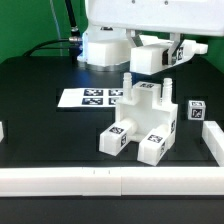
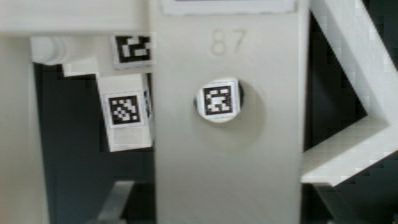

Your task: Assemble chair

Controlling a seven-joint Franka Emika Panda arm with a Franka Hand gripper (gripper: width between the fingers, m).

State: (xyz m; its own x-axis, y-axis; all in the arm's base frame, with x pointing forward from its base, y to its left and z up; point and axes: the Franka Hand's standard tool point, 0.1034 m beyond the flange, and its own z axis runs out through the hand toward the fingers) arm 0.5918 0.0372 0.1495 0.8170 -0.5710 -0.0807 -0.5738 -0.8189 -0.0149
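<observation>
- One part sits in the pincer [image 1: 172, 55]: we see it clamped on a white slab [image 1: 148, 58], held in the air.
- Just below, mid-table, stands the partly built chair [image 1: 140, 122], near the marker board [image 1: 88, 97]; several blocks are already joined.
- A loose cube [image 1: 197, 112] lies on the exterior view's right. We judge the task roughly midway, with slab and cube unfitted.
- Writing: a raised 87 [image 2: 228, 42] on the slab. The tag seen through the slab's round hole [image 2: 217, 100] shows a pattern only.
</observation>
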